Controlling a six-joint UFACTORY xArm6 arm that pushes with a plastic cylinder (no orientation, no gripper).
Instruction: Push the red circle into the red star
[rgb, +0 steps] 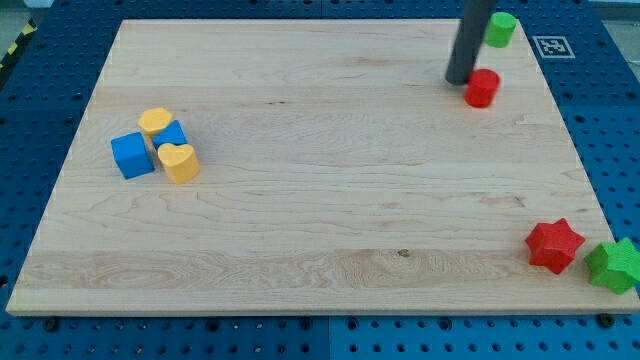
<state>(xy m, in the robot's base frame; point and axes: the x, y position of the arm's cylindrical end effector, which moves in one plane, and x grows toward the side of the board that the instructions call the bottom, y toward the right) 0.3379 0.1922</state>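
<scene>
The red circle (482, 88) is a small red cylinder near the view's top right of the wooden board (320, 190). The red star (554, 245) lies at the view's bottom right, well below the circle. My tip (460, 81) is the lower end of the dark rod that comes down from the view's top. It stands just left of the red circle, touching or almost touching its left side.
A green cylinder (500, 29) sits at the top right, above the red circle and just right of the rod. A green star (616, 265) lies at the board's right edge beside the red star. At the left are a blue cube (132, 155), a smaller blue block (172, 134), a yellow hexagon (154, 122) and a yellow heart (179, 162).
</scene>
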